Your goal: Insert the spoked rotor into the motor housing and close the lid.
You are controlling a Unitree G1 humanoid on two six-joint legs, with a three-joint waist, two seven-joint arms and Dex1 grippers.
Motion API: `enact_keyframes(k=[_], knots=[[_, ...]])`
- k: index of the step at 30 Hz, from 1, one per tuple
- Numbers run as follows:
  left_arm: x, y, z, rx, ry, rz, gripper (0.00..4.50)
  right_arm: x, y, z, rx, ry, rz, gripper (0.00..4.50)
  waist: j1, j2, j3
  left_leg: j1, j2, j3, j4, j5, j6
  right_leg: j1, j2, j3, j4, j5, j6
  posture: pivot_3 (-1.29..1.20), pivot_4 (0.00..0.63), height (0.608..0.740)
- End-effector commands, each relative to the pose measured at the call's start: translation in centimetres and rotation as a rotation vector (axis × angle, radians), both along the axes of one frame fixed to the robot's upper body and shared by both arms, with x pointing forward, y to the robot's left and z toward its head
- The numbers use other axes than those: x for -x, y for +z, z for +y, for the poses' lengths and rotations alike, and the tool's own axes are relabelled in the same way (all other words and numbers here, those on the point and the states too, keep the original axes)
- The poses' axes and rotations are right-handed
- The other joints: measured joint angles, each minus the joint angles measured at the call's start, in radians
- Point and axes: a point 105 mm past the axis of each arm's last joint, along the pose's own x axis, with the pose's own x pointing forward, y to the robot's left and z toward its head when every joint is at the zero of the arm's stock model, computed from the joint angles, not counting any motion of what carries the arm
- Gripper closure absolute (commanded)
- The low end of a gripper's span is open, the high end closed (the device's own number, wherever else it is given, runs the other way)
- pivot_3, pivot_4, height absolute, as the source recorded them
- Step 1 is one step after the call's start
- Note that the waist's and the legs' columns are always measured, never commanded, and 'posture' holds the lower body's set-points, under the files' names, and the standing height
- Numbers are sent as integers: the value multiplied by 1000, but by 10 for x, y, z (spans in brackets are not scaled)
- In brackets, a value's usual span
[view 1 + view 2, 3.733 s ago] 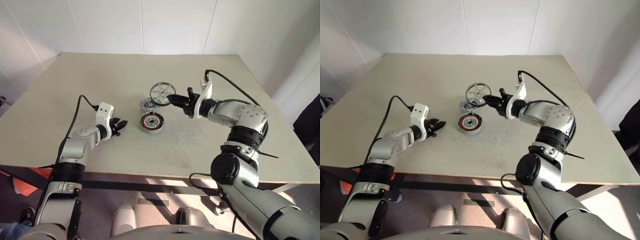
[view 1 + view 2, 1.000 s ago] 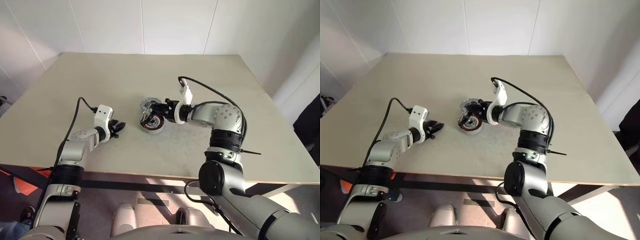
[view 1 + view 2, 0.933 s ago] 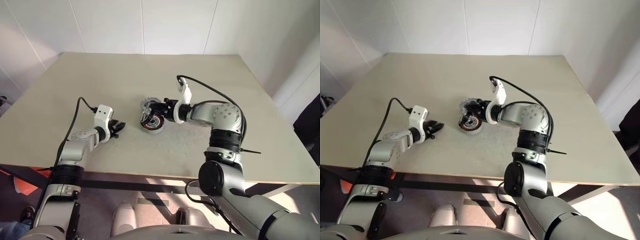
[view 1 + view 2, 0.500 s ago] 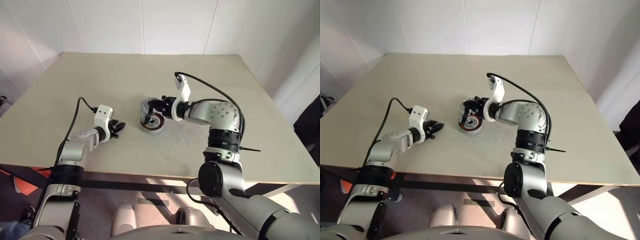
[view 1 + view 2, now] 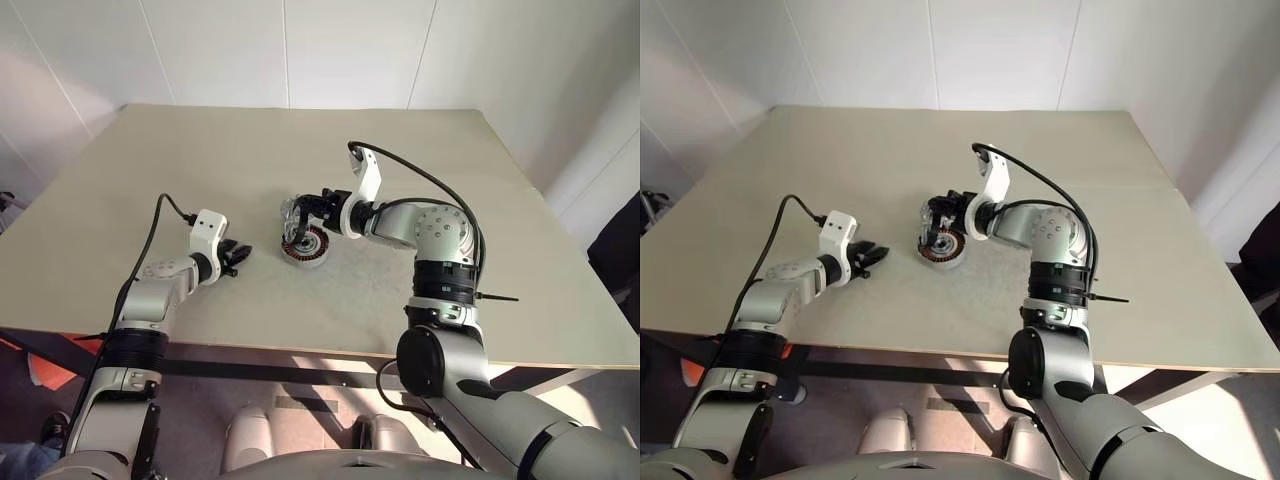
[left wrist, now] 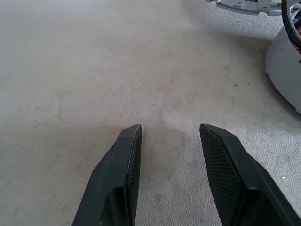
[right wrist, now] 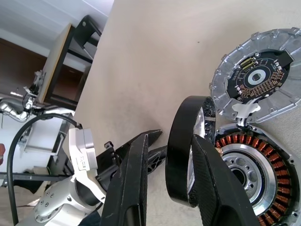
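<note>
The right pincer (image 7: 164, 188) is part open around the thin dark spoked metal rotor (image 7: 186, 150) on edge just above the copper-coiled silver motor housing (image 7: 254, 179) mid-desk; insertion remains. The ribbed grey lid (image 7: 256, 77) lies beside it, unplaced. The left pincer (image 6: 171, 141) hangs spread, empty.

Left arm reaching forward and low, elbow bent, wrist angled inward. Left gripper (image 6: 169, 141) pointing slightly downward, its two black fingers (image 6: 123, 160) spread apart with nothing between them — tips hovering close over the surface. Right arm folded across toward the centre, forearm raised, wrist turned so the camera mount stands up. Right gripper (image 7: 169, 155) part open around the rim of the spoked rotor (image 7: 184, 141) — one finger either side, rotor on edge.
</note>
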Motion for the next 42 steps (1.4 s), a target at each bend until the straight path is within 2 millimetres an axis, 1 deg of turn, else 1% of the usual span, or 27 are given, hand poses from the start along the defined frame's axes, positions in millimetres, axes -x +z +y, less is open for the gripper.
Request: enact_keyframes(k=[1,6,14,17,19,20,25,27,30,32,35,39,42], knots=[[-7,18,0,-12,-10,-61,2436,-1,8,0,17,5,-54,2907,0,0,0,0,0,0,0,0,0,0,0,0,0,0,0,0,0,740],[-7,18,2,-13,-7,-65,2436,0,0,0,53,17,-47,2907,0,0,0,0,0,0,0,0,0,0,0,0,0,0,0,0,0,740],[-7,19,4,-14,3,-68,2436,1,-1,1,37,24,-29,2907,0,0,0,0,0,0,0,0,0,0,0,0,0,0,0,0,0,740],[-7,19,4,-13,6,-68,2436,0,-2,1,30,18,-18,3558,0,0,0,0,0,0,0,0,0,0,0,0,0,0,0,0,0,740],[-7,19,5,-13,7,-68,2436,0,-1,0,32,20,-20,4147,0,0,0,0,0,0,0,0,0,0,0,0,0,0,0,0,0,740],[-7,19,5,-13,8,-67,2436,0,-1,0,32,22,-23,4245,0,0,0,0,0,0,0,0,0,0,0,0,0,0,0,0,0,740],[-8,19,4,-12,8,-66,2436,0,3,1,17,25,-30,4244,0,0,0,0,0,0,1,0,0,0,0,0,1,0,0,0,0,740],[-8,18,4,-12,7,-64,2436,-1,7,1,-48,18,-4,4244,0,0,0,0,0,0,1,0,0,0,0,0,1,0,0,0,0,740],[-7,16,4,-13,8,-60,2436,-4,21,1,-231,7,75,4244,-1,0,0,0,0,0,1,0,0,0,0,0,1,0,0,0,0,740],[-6,15,5,-12,8,-57,2436,-6,25,1,-310,3,130,4244,0,0,0,0,0,0,1,0,0,0,0,0,1,0,0,0,0,740],[-6,15,5,-12,8,-56,2436,-6,21,0,-333,-11,196,4244,-1,0,0,0,0,0,1,0,0,0,0,0,1,0,0,0,0,740],[-6,16,5,-14,7,-56,2436,-5,3,-3,-318,-55,283,4244,-1,0,0,0,0,0,1,0,0,0,0,0,1,0,0,0,0,740],[-6,16,6,-17,6,-55,2436,-2,-5,-2,-313,-68,320,4244,-1,0,0,0,0,0,1,0,0,0,0,0,1,0,0,0,0,740]])
